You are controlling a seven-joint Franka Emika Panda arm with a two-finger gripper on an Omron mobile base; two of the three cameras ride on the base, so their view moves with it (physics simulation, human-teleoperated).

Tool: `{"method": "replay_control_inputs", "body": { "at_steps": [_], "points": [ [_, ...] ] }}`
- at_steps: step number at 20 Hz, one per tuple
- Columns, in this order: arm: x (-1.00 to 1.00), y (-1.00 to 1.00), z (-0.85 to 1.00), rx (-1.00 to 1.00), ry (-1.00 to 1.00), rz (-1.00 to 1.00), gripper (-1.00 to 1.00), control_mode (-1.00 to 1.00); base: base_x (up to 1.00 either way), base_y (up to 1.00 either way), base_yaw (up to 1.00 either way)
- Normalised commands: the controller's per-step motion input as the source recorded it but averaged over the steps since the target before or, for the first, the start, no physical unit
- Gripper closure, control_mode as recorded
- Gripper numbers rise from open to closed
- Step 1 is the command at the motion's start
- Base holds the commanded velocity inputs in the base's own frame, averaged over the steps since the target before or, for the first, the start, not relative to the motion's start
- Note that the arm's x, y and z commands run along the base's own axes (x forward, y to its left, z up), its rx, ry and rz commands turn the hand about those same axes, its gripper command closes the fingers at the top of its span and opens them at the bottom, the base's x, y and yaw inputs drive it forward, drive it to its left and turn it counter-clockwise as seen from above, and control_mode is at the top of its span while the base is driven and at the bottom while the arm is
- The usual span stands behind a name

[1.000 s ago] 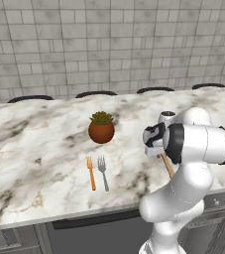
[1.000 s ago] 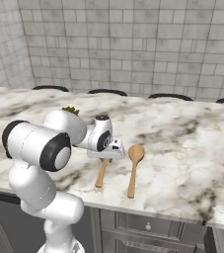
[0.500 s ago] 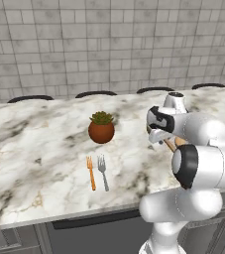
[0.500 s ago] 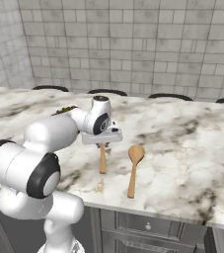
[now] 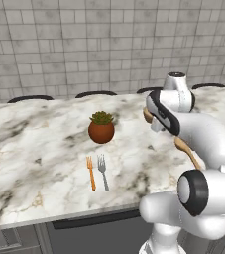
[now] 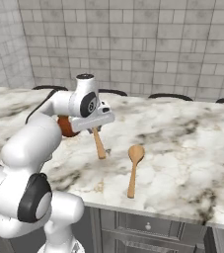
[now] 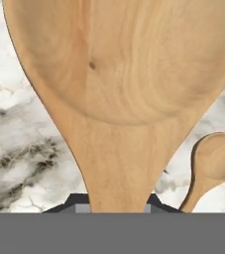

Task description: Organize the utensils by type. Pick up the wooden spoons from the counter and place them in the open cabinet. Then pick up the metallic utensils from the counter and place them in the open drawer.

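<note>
The claw (image 6: 96, 129) is closed on one spoon (image 6: 99, 143), held above the worktop (image 6: 182, 148) with its handle pointing to the front. The second spoon (image 6: 133, 168) lies flat on the worktop just to the right of it. The orange fork (image 5: 90, 172) and grey fork (image 5: 103, 171) lie side by side in front of the plant (image 5: 101, 127).

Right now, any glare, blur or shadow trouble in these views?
Left base view: sharp, even light, faint shadows under the forks. Right base view: soft shadow beside the lying wooden spoon. Hand view: held spoon's bowl looms huge and close, grain crisp, no glare.
</note>
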Motion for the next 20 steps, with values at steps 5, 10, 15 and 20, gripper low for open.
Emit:
{"method": "replay_control_inputs", "body": {
  "at_steps": [5,10,15,20],
  "points": [
    [-0.25,0.01,0.61,0.00,-0.02,0.01,1.00,-1.00,0.00,0.00,0.00],
    [-0.12,0.00,0.13,0.00,0.00,0.00,1.00,-1.00,0.00,0.00,0.00],
    [-0.05,0.00,0.00,0.00,-0.01,0.00,1.00,-1.00,0.00,0.00,0.00],
    [0.00,0.00,0.00,0.00,0.00,0.00,1.00,1.00,-0.70,0.00,0.00]
  ]
}}
